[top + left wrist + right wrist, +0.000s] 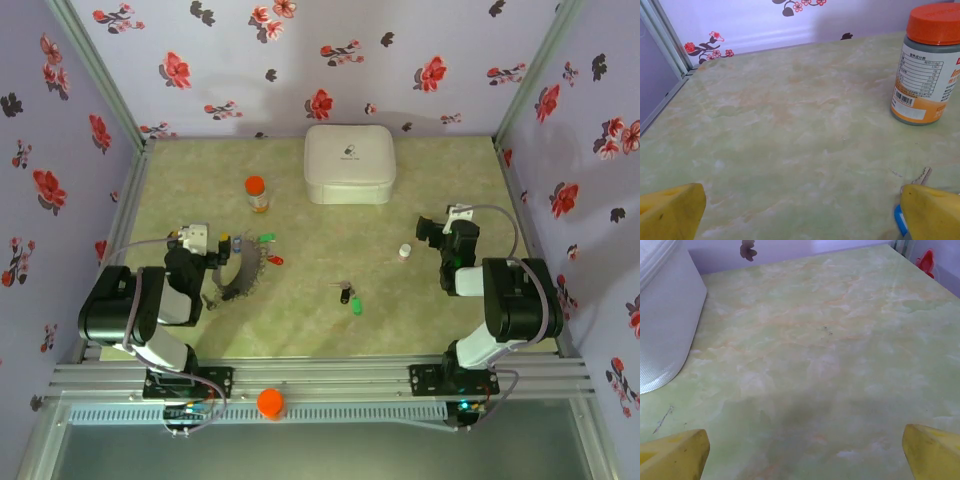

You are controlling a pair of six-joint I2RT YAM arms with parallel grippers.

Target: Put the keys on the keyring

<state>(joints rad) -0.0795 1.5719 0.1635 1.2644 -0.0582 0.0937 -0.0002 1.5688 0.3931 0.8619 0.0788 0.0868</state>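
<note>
Top external shows us the keyring (243, 272) beside the left gripper (200, 236), seemingly part-loaded; two keys (349, 296) lie loose on the table (300, 335). Both it and the right gripper (443, 222) gape empty, so we judge threading unfinished.

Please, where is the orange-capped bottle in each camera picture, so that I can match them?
Top external: the bottle stands upright left of centre, toward the far wall, left of the white box.
Left wrist: the bottle is in the upper right corner, upright.
Right wrist: this camera faces the white box, at its left edge.
Shared landmark: the green marbled table.
</note>
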